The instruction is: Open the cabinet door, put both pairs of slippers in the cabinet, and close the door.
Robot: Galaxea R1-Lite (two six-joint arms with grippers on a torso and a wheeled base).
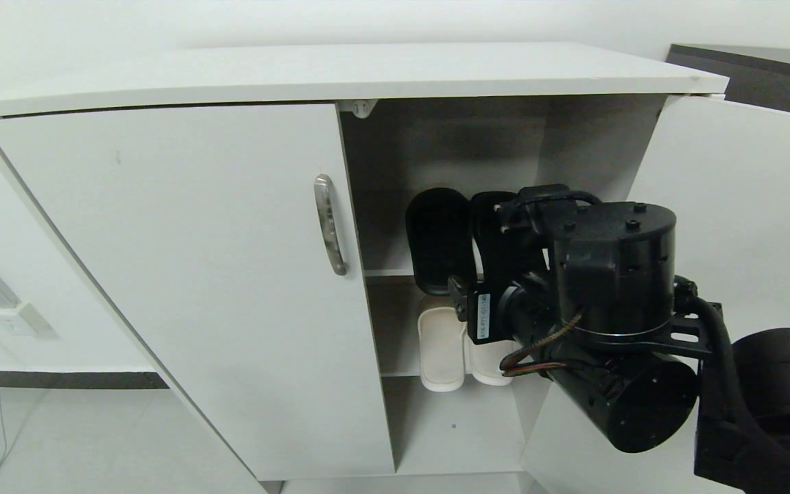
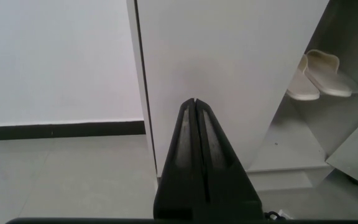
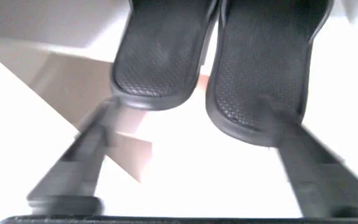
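Observation:
The white cabinet (image 1: 340, 72) has its right door (image 1: 738, 206) swung open and its left door (image 1: 175, 274) closed. A black pair of slippers (image 1: 438, 237) lies on the upper shelf, heels toward me, seen close up as the black slippers (image 3: 160, 56). A white pair of slippers (image 1: 441, 350) rests on the middle shelf, also the white slippers (image 2: 319, 74). My right arm (image 1: 607, 274) is inside the opening; its gripper (image 3: 188, 109) is open, fingers spread wide just before the black heels. My left gripper (image 2: 194, 109) is shut and empty, low before the closed left door.
A metal handle (image 1: 328, 225) sits on the closed left door's inner edge. The bottom shelf (image 1: 457, 425) is bare. Grey floor (image 2: 61, 180) and a white wall with a socket (image 1: 18, 319) lie left of the cabinet.

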